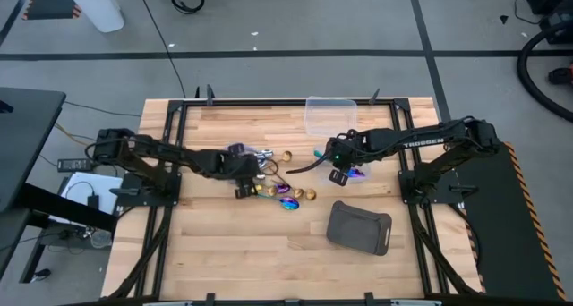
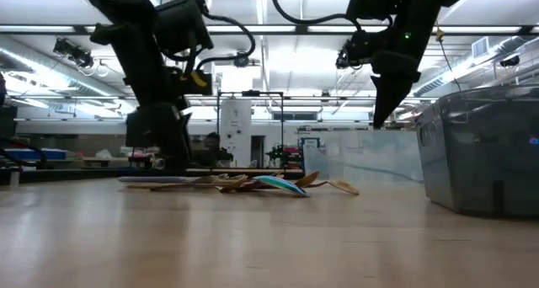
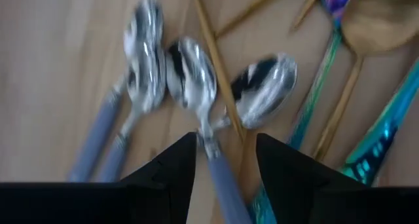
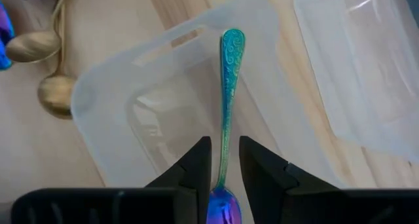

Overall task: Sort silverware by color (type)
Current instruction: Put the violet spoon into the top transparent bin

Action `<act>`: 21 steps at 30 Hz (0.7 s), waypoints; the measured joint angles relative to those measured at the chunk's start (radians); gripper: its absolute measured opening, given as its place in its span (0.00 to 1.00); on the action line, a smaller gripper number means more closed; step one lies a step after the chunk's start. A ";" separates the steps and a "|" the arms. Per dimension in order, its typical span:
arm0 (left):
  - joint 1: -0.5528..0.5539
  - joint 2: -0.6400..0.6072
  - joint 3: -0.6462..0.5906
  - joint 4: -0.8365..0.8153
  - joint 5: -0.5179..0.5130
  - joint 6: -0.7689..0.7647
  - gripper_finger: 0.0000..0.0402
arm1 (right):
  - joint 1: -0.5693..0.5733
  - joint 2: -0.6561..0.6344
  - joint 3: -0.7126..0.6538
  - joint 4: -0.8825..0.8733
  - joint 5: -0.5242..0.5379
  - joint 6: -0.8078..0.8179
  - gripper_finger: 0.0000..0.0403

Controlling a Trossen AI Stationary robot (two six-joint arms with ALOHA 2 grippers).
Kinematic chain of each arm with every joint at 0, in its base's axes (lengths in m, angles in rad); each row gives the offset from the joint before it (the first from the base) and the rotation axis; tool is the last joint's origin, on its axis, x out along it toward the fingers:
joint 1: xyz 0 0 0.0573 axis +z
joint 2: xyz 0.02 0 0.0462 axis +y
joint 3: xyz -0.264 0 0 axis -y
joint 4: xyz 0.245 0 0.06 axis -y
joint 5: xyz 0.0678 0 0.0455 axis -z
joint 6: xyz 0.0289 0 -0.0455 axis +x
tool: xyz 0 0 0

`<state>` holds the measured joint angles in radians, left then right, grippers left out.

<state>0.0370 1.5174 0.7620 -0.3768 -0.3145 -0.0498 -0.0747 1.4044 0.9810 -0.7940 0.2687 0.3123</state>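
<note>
The right claw hovers part open above a rainbow spoon, the handle pointing straight out ahead of it in a clear tub. The left claw is spread, down low over the pile, with one lilac spoon lying between its fingers and two more just to one side. Gold spoons lie beyond. These spoons look light, stiff and smooth, so I'd judge them slippery; thin handles lying flat on the worktop give little to bite. The best hold seems the narrow neck, squeezed across its width, as a grip farther out could let it swivel
</note>
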 joint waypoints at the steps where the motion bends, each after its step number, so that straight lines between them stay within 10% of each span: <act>1: 0.018 -0.001 0.000 -0.014 0.024 -0.021 0.42 | 0.001 0.000 0.000 0.001 0.001 -0.001 0.22; 6: 0.095 0.016 0.000 -0.030 0.155 -0.110 0.42 | 0.001 0.000 0.000 0.031 0.013 -0.018 0.22; 21: 0.065 0.111 0.005 -0.056 0.108 -0.176 0.33 | 0.008 0.000 0.000 0.087 0.021 -0.070 0.22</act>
<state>0.1019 1.6286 0.7666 -0.4331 -0.2064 -0.2256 -0.0664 1.4044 0.9806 -0.7069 0.2901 0.2426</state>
